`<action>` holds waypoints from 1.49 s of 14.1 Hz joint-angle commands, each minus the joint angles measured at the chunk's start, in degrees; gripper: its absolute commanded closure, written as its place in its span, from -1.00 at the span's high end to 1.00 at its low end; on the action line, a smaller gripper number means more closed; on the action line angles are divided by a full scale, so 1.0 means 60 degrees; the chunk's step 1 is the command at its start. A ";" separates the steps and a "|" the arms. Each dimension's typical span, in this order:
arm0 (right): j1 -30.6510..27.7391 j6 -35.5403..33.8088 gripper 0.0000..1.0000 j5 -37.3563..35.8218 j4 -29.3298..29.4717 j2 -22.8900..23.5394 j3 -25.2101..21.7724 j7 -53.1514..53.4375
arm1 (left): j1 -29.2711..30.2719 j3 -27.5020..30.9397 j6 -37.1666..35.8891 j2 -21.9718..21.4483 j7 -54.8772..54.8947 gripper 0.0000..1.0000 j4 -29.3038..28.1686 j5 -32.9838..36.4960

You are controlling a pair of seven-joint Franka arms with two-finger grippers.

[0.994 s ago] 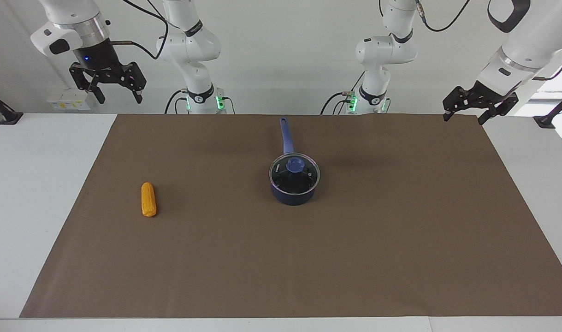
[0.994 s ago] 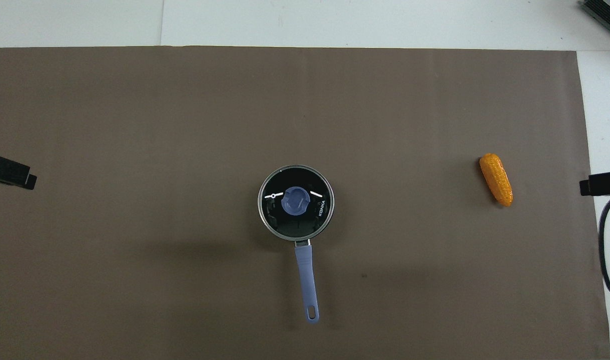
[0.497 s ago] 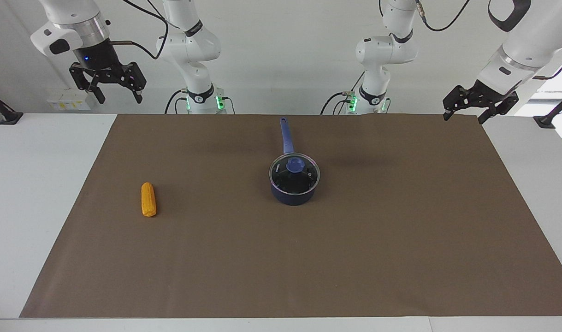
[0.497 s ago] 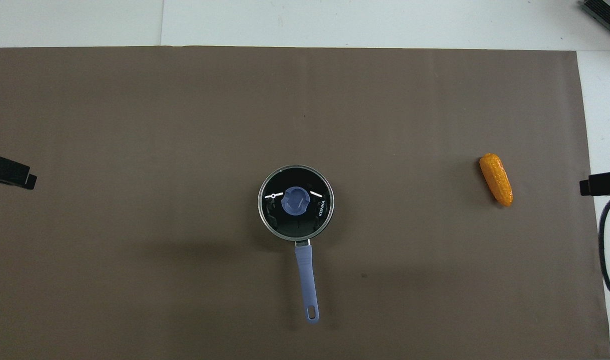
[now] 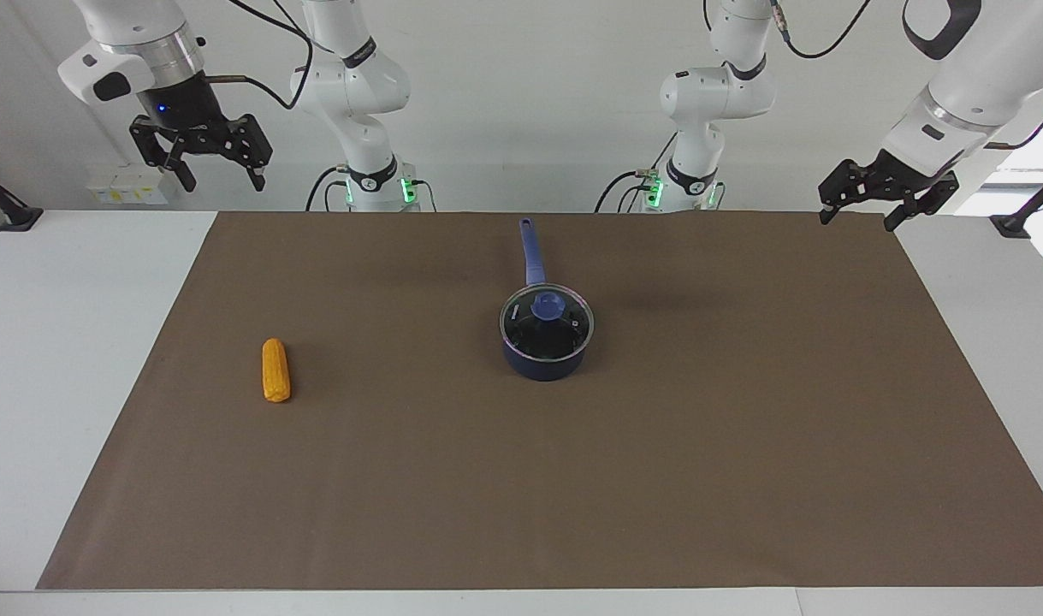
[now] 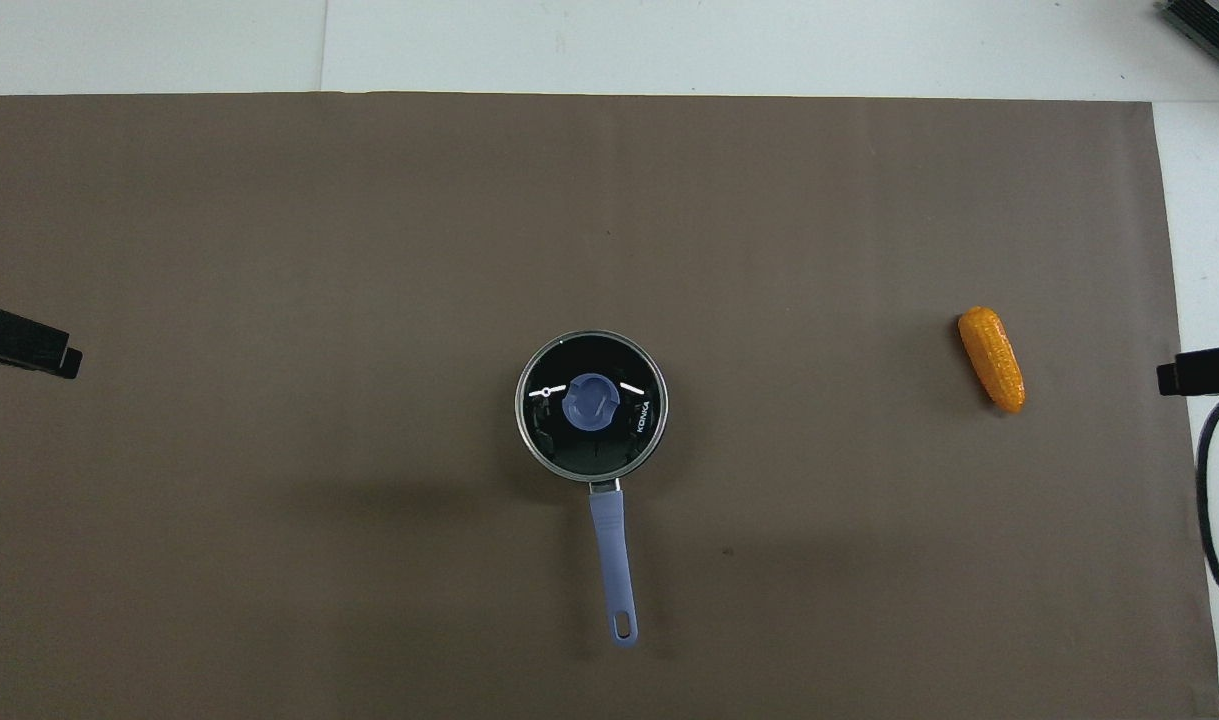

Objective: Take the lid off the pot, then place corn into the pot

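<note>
In the facing view, the pot (image 5: 545, 355) sat at mid-frame on the table (image 5: 743, 479), the lid (image 5: 546, 321) on it, its handle pointing up-frame toward the robots. The corn (image 5: 275, 370) lay at the frame's left, long axis running up-down. The right gripper (image 5: 217, 175) at upper left and the left gripper (image 5: 859, 214) at upper right hung with fingers spread, empty. In the overhead view, the pot's (image 6: 609, 540) handle pointed down-frame; the corn (image 6: 991, 358) lay at right, slightly slanted.

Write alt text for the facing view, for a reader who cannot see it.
A small blue pot with its glass lid still on sits mid-table on a brown mat, its handle pointing toward the robots. A corn cob lies on the mat toward the right arm's end. Both open grippers, left and right, hang raised above the table's ends.
</note>
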 commanded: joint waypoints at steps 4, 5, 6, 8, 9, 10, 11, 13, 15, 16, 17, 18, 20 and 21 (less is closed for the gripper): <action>-0.0035 0.0172 1.00 0.0033 -0.0578 -0.0053 0.0144 -0.0299 | -0.1198 -0.0131 0.0803 -0.0003 -0.1060 1.00 -0.0469 -0.0040; -0.0035 0.0522 1.00 0.0033 -0.0884 -0.0052 0.0144 -0.0299 | -0.1419 -0.0131 0.1036 0.0026 -0.1384 1.00 -0.0543 -0.0040; -0.0049 0.0931 1.00 0.0048 -0.1264 -0.0081 0.0144 -0.0299 | -0.1769 -0.0116 0.1227 0.0012 -0.1663 1.00 -0.0689 -0.0040; -0.0049 0.1432 1.00 0.0048 -0.1735 -0.0052 0.0144 -0.0299 | -0.2312 -0.0116 0.1564 0.0114 -0.2337 1.00 -0.0821 -0.0040; -0.0049 0.1651 1.00 0.0033 -0.1925 0.0021 0.0144 -0.0299 | -0.2575 -0.0131 0.1696 0.0129 -0.2528 1.00 -0.0938 -0.0040; -0.0049 0.2016 1.00 0.0048 -0.2232 0.0137 0.0144 -0.0328 | -0.2825 -0.0131 0.1842 0.0143 -0.2574 1.00 -0.1041 -0.0040; -0.0049 0.2454 1.00 0.0048 -0.2525 0.0283 0.0144 -0.0474 | -0.3117 -0.0131 0.1974 0.0187 -0.2603 1.00 -0.1100 -0.0040; -0.0064 0.3290 1.00 0.0048 -0.2659 0.0868 0.0144 -0.0665 | -0.3542 -0.0131 0.2268 0.0290 -0.2618 1.00 -0.1246 -0.0040; -0.0064 0.4052 1.00 0.0048 -0.2645 0.1556 0.0144 -0.0695 | -0.3938 -0.0131 0.2546 0.0596 -0.2705 1.00 -0.1261 -0.0040; -0.0137 0.4403 1.00 0.0048 -0.2645 0.1936 0.0144 -0.0767 | -0.4201 -0.0131 0.2707 0.0670 -0.2793 1.00 -0.1261 -0.0040; -0.0166 0.4900 1.00 0.0048 -0.2659 0.2303 0.0144 -0.0971 | -0.4378 -0.0131 0.2940 0.0888 -0.2837 1.00 -0.1261 -0.0040; -0.0167 0.5282 1.00 0.0048 -0.2659 0.2567 0.0144 -0.1176 | -0.4510 -0.0131 0.3102 0.0963 -0.2838 1.00 -0.1261 -0.0040; -0.0225 0.5636 1.00 0.0048 -0.2659 0.3080 0.0144 -0.1412 | -0.4832 -0.0131 0.3191 0.1211 -0.2896 1.00 -0.1247 -0.0040; -0.0327 0.5869 1.00 0.0048 -0.2717 0.3286 0.0144 -0.1630 | -0.5124 -0.0116 0.3308 0.1459 -0.3201 1.00 -0.1218 0.0018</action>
